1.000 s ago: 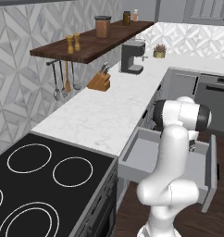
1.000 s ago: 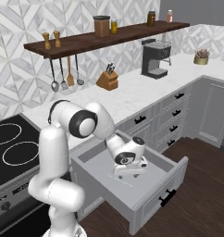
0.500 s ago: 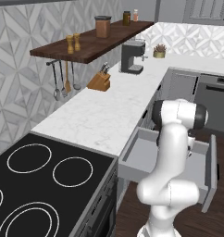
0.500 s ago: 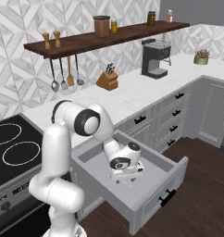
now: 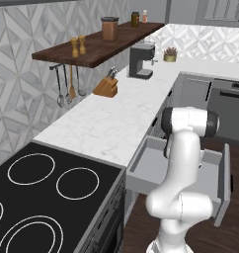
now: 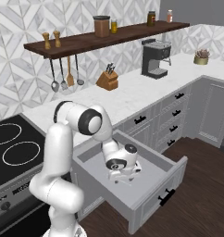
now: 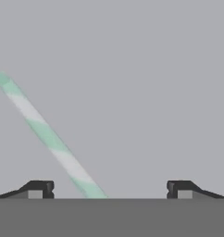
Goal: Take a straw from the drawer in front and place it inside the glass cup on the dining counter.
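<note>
The drawer (image 6: pixel 146 185) stands pulled out from under the marble desk (image 6: pixel 132 95), a wide, shallow light-grey box with a flat front and a small black handle. My arm reaches down into it from the left, and my pincer (image 6: pixel 122 177) hangs low over its bare grey floor, its jaws spread wide and holding nothing. The straw (image 7: pixel 49 137) lies flat on that floor between my fingertips (image 7: pixel 40 189), nearer the left one: thin, striped pale green and white, running slantwise.
</note>
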